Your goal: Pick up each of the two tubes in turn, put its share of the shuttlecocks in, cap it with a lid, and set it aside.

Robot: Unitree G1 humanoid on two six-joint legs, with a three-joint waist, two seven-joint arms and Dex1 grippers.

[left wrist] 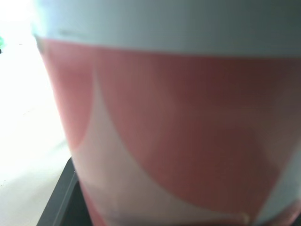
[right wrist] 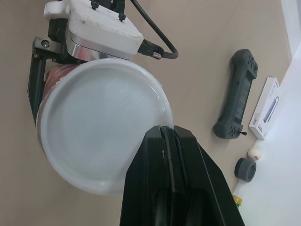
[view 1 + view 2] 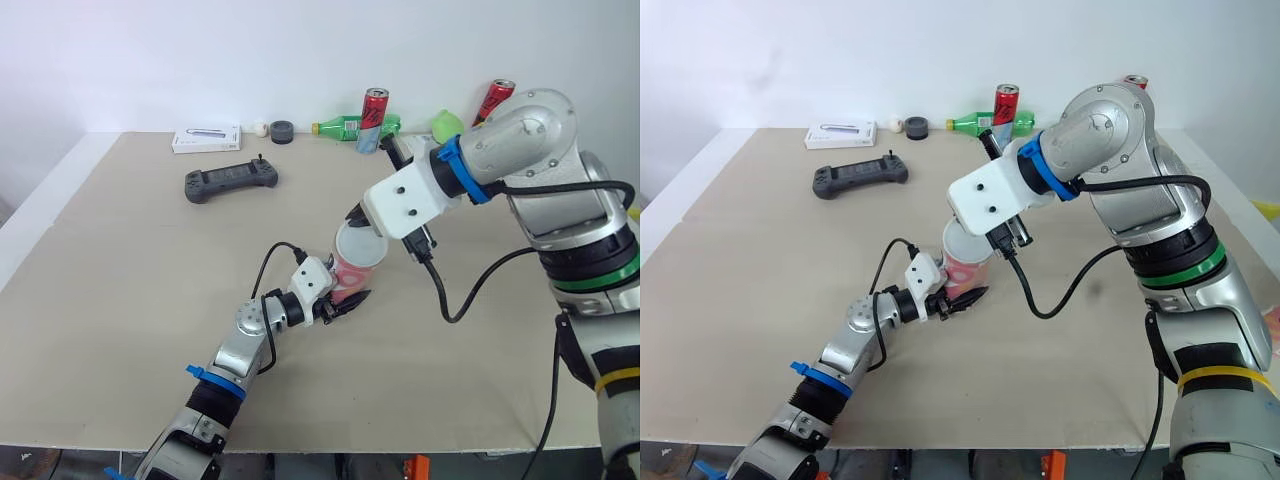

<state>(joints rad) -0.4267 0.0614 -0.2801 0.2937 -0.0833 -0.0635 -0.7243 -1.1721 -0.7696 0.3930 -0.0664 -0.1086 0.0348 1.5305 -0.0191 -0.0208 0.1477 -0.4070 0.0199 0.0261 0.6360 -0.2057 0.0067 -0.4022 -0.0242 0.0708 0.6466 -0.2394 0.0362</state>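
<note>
Free to pass over the wide bare table (image 3: 110, 290) on the left side. Blocked in the middle by the tube (image 3: 355, 265), clamped in the left gripper (image 3: 338, 300), with the right gripper (image 2: 165, 132) closed at the rim of the lid (image 2: 94, 141) above. Hindered just right of there by a black cable (image 3: 470, 295) hanging in a loop. Crowded along the far edge with white box (image 3: 206, 139), controller (image 3: 231, 181), black ring (image 3: 282, 131), green bottle (image 3: 345, 126), red can (image 3: 374, 115) and second can (image 3: 497, 98).

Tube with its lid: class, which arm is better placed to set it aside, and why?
Probably the left: the left gripper clamps the tube, whereas the right gripper only sits shut at the rim of the lid.
</note>
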